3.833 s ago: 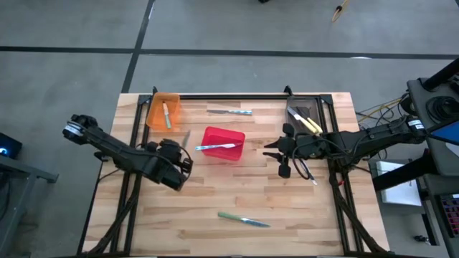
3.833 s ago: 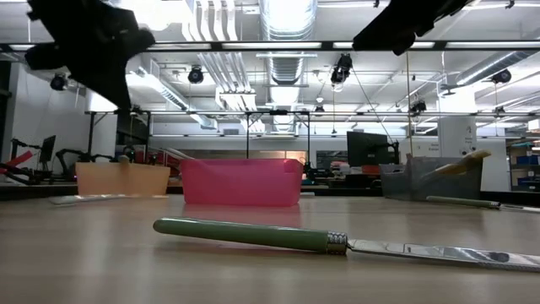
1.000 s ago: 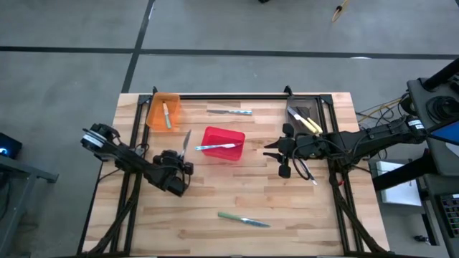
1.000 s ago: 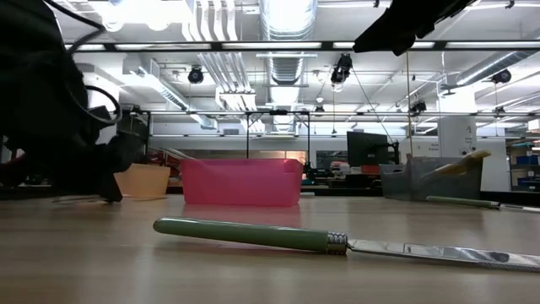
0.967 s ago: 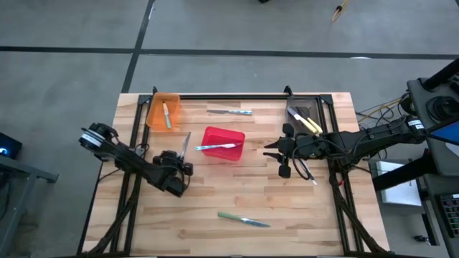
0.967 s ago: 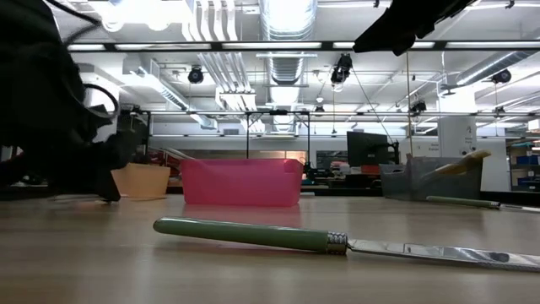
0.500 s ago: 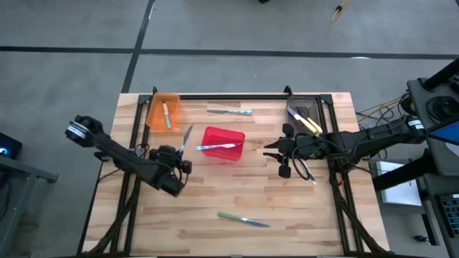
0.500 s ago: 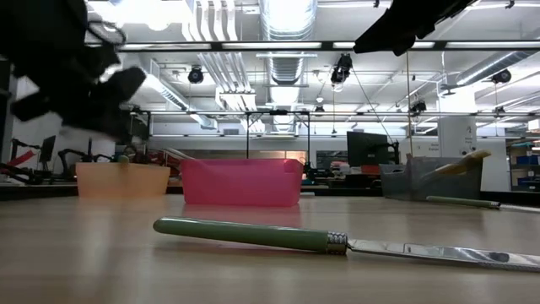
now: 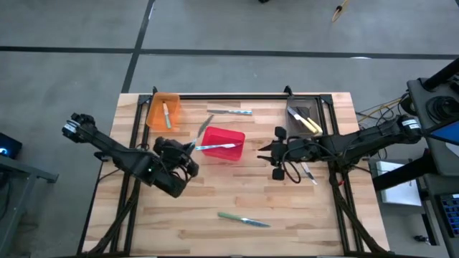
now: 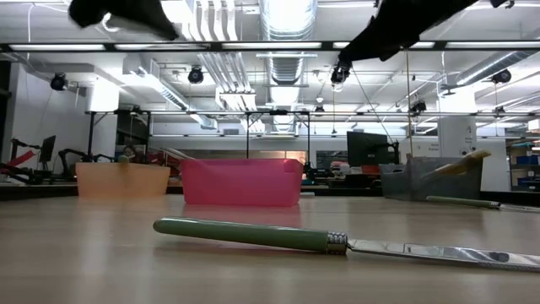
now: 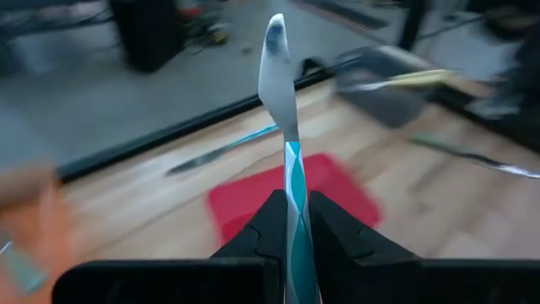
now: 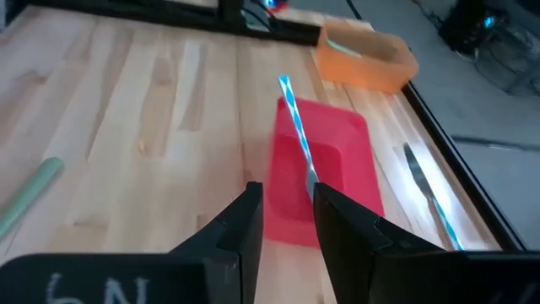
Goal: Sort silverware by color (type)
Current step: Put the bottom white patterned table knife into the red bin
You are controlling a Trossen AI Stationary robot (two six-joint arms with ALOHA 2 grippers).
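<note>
left gripper (image 11: 293, 221) pinching blue-handled knife (image 11: 284, 127) | blade points away toward red bin (image 9: 223, 144)

The left gripper (image 9: 192, 152) has lifted the blue-handled knife (image 11: 285, 127) clamped between its fingers toward the red bin (image 9: 224, 144), while the right gripper (image 9: 274, 153) edged closer.

A blue-handled silver knife (image 11: 287, 143) stands above the red bin (image 9: 223, 144), orange bin (image 9: 163, 110) nearby.

3 bins (image 9: 223, 143) in a row; 1 knife (image 9: 244, 219) lies nearer the front edge.
</note>
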